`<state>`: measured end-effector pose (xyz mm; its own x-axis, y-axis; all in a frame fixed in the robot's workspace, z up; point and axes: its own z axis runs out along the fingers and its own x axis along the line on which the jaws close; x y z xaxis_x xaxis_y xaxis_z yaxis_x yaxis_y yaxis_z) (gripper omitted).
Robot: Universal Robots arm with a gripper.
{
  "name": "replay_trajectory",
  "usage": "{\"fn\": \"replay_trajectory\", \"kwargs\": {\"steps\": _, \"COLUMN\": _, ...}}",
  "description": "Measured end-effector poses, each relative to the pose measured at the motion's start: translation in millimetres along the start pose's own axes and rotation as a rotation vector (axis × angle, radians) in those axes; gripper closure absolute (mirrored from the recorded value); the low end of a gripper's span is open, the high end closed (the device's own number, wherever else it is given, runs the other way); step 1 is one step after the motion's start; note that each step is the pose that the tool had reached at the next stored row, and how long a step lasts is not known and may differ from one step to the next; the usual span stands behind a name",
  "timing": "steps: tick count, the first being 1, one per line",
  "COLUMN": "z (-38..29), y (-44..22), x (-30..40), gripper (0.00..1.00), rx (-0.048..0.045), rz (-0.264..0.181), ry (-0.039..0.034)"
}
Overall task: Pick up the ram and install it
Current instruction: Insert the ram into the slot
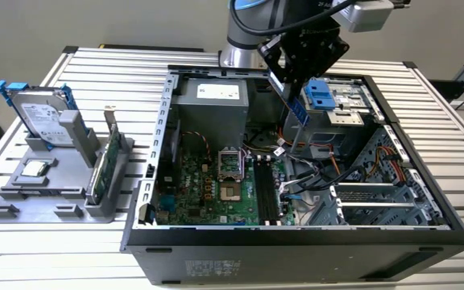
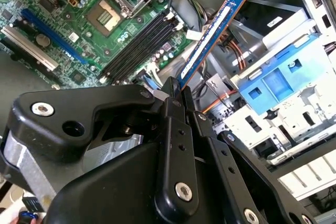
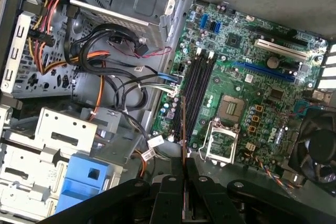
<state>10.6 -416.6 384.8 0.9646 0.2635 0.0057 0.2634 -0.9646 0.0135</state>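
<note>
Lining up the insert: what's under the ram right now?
The ram, held by the gripper, hangs over the motherboard, near its empty memory slots and loose cables. The gripper hides its held end.

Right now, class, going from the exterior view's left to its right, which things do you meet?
Boxy silver hard drive with blue rails → green card with metal bracket → silver processor socket → long black memory slots → narrow ram clamped in the black gripper → blue plastic drive bracket.
</note>
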Motion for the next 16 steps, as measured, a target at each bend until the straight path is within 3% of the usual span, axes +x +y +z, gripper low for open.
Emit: {"fn": "replay_trajectory", "kwargs": {"steps": 16, "z": 0.0, "y": 0.0, "x": 0.0, "gripper": 1.00, "rx": -0.0002, "rz": 0.037, "ry": -0.0005}}
